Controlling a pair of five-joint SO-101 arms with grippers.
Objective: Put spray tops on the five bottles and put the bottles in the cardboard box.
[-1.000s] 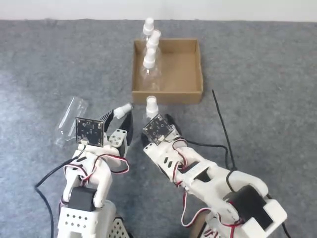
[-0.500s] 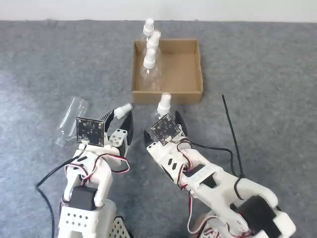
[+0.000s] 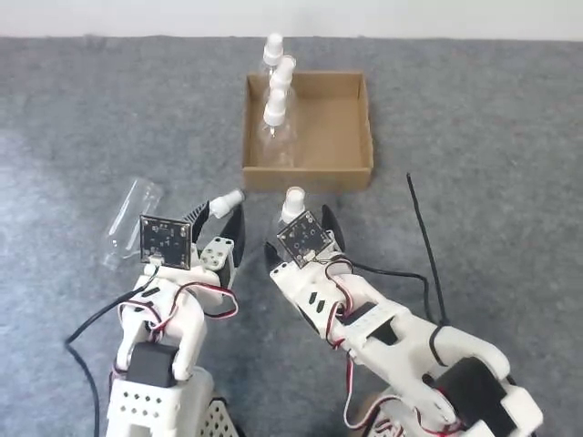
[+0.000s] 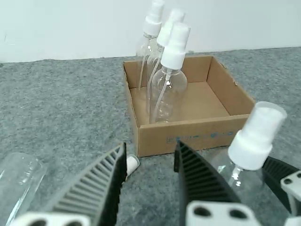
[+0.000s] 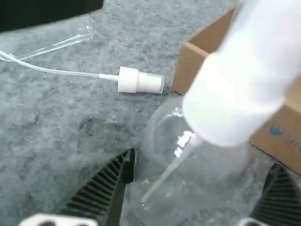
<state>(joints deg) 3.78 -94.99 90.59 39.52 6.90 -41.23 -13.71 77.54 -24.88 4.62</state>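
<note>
The right gripper [image 3: 297, 226] is open around a clear bottle [image 3: 290, 218], one black finger [image 5: 101, 188] on each side of its body. This bottle wears a white spray top [image 5: 244, 80] and stands just in front of the cardboard box [image 3: 305, 177], near its front wall but apart from it.

Beside it, the left gripper [image 4: 151, 148] is partly open and holds nothing. A loose spray top [image 4: 132, 164] lies on the grey carpet [image 3: 492, 137] between its fingertips, its thin tube trailing away across the floor. Further out on that side, an uncapped bottle [image 3: 127, 223] lies on its side on the carpet.

Inside the box, three capped bottles [image 4: 168, 89] stand upright in a row along one side wall, close together. The other half of the box floor is bare cardboard. A black cable [image 3: 424, 237] runs across the carpet beside the right arm
</note>
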